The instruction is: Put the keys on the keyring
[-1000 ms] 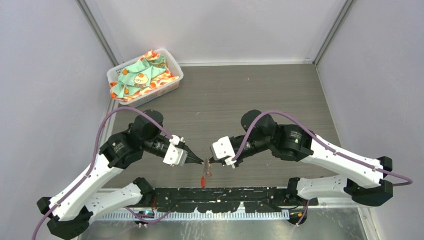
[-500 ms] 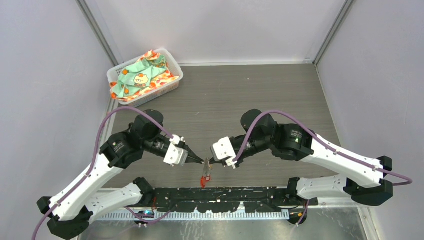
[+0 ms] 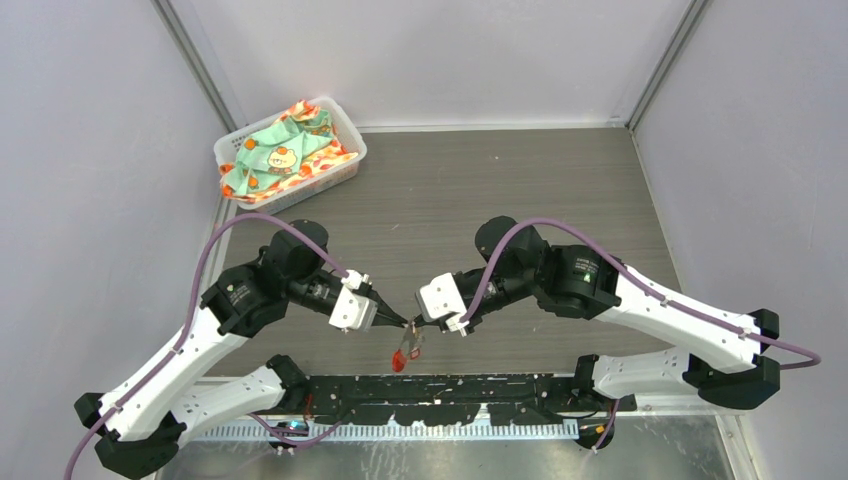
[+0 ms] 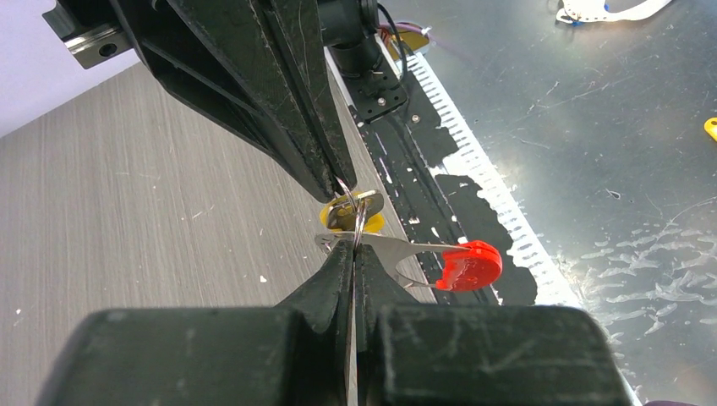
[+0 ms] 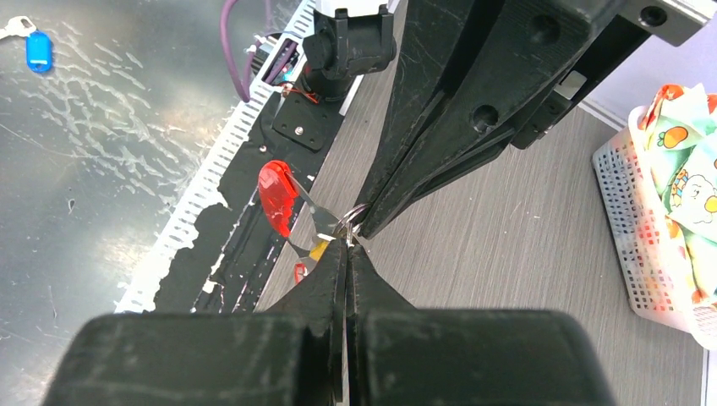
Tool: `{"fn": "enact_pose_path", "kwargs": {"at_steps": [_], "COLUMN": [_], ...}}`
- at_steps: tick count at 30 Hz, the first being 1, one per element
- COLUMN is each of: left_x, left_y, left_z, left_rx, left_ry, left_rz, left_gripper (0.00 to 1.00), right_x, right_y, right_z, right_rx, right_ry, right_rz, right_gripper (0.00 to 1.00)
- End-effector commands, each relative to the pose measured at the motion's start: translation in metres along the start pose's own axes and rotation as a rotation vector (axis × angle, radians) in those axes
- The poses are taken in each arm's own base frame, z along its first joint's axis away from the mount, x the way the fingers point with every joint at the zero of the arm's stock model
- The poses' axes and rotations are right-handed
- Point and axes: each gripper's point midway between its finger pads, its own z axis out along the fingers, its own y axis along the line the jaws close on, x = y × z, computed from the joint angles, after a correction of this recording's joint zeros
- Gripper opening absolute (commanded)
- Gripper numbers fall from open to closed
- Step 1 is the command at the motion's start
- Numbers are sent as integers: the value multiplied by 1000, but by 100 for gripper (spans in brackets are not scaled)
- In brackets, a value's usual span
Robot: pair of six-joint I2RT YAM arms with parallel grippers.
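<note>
My left gripper (image 3: 404,323) and right gripper (image 3: 419,322) meet tip to tip above the table's near edge, both shut. Between them is the keyring (image 4: 360,218), a thin silver wire ring (image 5: 354,217), and each gripper pinches one side of it. The left gripper's tips (image 4: 353,243) sit just below the right one's black fingers (image 4: 279,101). Three keys hang from the ring. Two have red heads (image 4: 470,264) (image 5: 276,193) (image 3: 401,359) and silver blades (image 4: 397,250). The other has a yellow head (image 4: 350,212) (image 5: 320,249), partly hidden behind the ring and the fingertips.
A white basket (image 3: 338,118) of patterned cloths stands at the back left, also in the right wrist view (image 5: 647,245). A black rail (image 3: 450,390) runs along the near edge. On the metal sheet beyond it lie a blue tag (image 5: 38,51) and a yellow piece (image 4: 709,128).
The right arm has shifted slightly left. The hanging keys have swung, and one red head now sits a little further left. Both grippers stayed shut on the ring.
</note>
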Motion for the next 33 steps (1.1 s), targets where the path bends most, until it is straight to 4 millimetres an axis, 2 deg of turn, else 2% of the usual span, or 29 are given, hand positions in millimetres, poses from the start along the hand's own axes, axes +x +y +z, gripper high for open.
{"fn": "enact_pose_path", "kwargs": {"at_steps": [1,23,33], "left_x": [-9,-12,-9], "left_y": [5,7,7], "left_z": [0,-1,0], "left_rx": [-16,-29,-29], "left_ry": [-29,-35,-25], "left_rz": [51,38,27], "left_gripper": [0,0,0], "right_x": [-22,-11,-16], "right_y": [-5,7,3], "right_z": [-5,-12,-10], "right_rx": [14,-7,-8], "right_ry": [-54,-19,-31], "right_rz": [-45,-13,-32], "right_gripper": [1,1,1]}}
